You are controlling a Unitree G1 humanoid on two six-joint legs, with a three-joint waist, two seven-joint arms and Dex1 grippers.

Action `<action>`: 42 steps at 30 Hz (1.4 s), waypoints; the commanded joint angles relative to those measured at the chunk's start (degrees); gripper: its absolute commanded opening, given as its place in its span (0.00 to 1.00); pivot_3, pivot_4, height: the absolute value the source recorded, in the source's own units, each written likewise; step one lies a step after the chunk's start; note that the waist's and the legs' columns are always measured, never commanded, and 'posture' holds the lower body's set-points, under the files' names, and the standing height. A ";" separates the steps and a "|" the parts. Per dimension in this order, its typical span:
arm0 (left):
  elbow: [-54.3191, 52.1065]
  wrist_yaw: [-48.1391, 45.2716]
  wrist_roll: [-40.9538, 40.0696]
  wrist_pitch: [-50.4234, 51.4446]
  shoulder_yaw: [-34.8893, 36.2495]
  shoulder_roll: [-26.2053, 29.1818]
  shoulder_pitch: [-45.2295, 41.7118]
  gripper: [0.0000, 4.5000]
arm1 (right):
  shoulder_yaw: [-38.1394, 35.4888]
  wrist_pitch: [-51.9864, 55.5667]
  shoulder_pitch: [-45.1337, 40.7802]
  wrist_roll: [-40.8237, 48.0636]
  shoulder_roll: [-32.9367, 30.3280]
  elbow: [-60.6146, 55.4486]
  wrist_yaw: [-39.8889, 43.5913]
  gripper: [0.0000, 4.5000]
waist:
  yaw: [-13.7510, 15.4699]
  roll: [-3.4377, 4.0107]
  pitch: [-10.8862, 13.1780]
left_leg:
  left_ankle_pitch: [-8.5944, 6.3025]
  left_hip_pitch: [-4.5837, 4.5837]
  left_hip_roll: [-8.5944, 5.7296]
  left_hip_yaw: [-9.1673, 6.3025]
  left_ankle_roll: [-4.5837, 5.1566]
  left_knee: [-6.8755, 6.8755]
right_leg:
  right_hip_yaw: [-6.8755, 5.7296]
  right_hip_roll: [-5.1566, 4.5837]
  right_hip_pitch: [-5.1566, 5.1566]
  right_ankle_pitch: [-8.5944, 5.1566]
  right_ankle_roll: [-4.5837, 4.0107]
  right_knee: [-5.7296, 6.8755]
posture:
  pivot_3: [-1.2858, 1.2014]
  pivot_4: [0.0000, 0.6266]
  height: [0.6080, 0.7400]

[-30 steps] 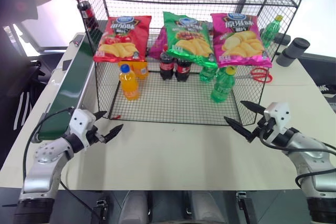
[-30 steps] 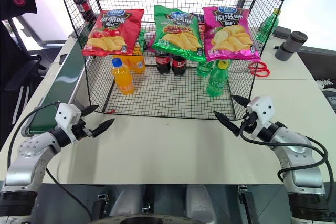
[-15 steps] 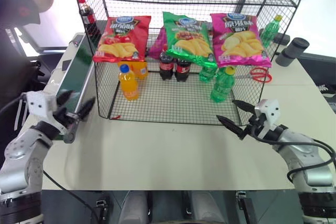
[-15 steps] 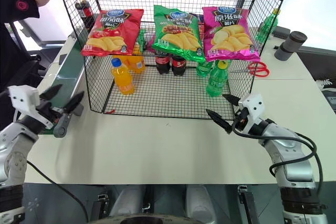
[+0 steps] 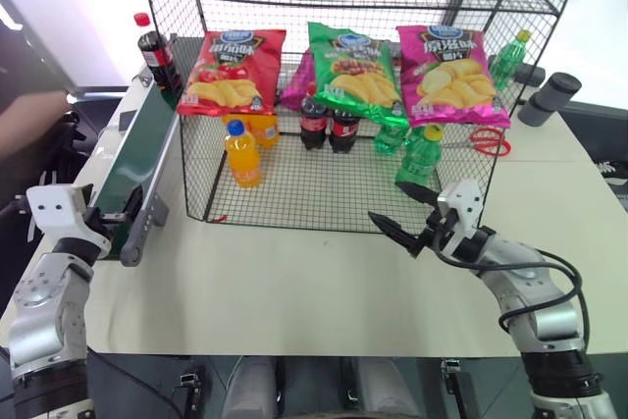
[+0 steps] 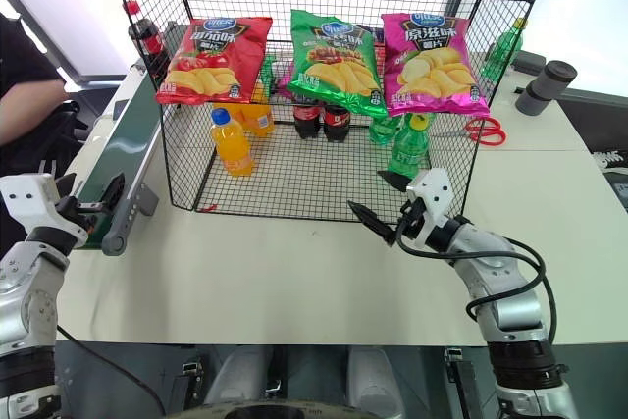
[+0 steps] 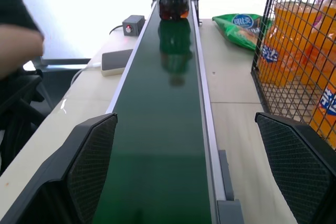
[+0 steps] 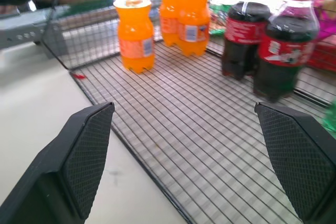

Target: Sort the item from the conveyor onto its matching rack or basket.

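Nearest us, the left pincer (image 7: 181, 177) sits at the near end of the long narrow conveyor with its dark green belt and grey metal rails (image 5: 137, 159), black fingers spread wide apart and nothing between them, looking straight up the belt. Over on the right, the right pincer (image 5: 404, 215) hangs above the pale bench (image 5: 294, 282) just in front of the large black wire-mesh basket with low grid walls (image 5: 324, 188), its fingers also standing apart and empty. Inside that basket stand orange soda bottles (image 5: 241, 154), two dark cola bottles (image 5: 327, 125) and green bottles (image 5: 416, 156), with bags of crisps (image 5: 355, 66) hanging above them. And at the far end of the belt, upright, stands the small plastic cola bottle with red cap and red label (image 5: 154, 51).
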 commanded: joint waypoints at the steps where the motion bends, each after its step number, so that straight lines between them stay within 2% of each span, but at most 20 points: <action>1: 1.27 0.25 1.52 -3.48 -0.03 0.01 -1.39 1.00 | 1.50 0.29 0.45 1.45 0.26 -5.32 1.22 0.99 | 0.01 0.00 0.00 | 0.00 0.00 0.00 -0.01 0.00 0.00 | 0.00 0.00 0.00 0.00 0.00 0.00 | 0.52 0.24 1.00; 6: 5.31 2.54 5.82 -8.60 -0.55 0.35 -3.63 1.00 | 3.93 1.61 1.04 3.15 1.54 -9.30 1.59 0.99 | -0.03 -0.02 -0.01 | 0.00 0.00 0.00 -0.02 0.00 0.00 | -0.01 0.00 0.00 0.00 0.00 0.01 | 0.52 0.24 1.00; 18: 10.23 3.53 5.79 -12.39 -1.21 -1.20 -6.49 1.00 | 12.25 2.66 2.80 2.17 4.31 -14.61 0.70 0.99 | -0.01 -0.04 -0.03 | 0.00 0.00 0.00 -0.03 0.00 0.00 | -0.03 -0.03 0.00 0.00 0.00 0.01 | 0.52 0.24 1.00; 42: 12.80 6.12 4.97 -13.95 -0.11 -2.16 -7.35 1.00 | 13.29 2.32 1.05 2.90 4.76 -13.09 3.00 0.99 | -0.03 -0.06 -0.04 | 0.00 0.00 0.00 -0.04 0.00 0.00 | -0.05 -0.04 0.00 0.00 0.00 0.00 | 0.52 0.24 1.00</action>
